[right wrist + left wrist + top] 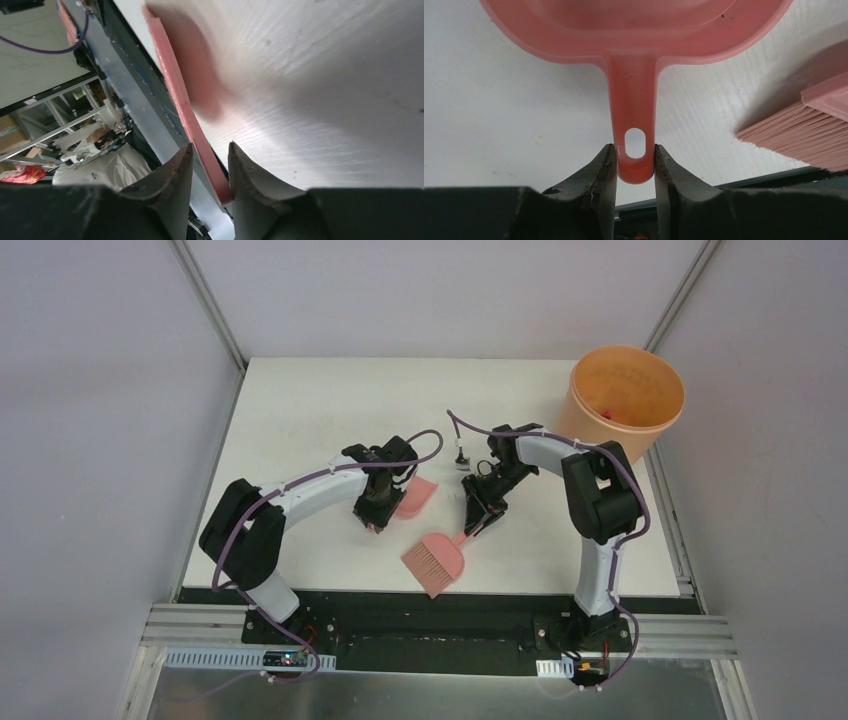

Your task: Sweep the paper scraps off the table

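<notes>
**Robot arms set down dustpan and brush at mid-table**

The left gripper (375, 512) holds a pink dustpan (417, 496) near the middle of the white table (300, 420). Just beside it, the right gripper (477, 523) grips the handle of a pink brush (435, 563), whose head lies close to the black front strip (440, 598). An orange bucket (580, 425) stands at the far right corner, with a magenta speck (607, 415) inside.
</notes>
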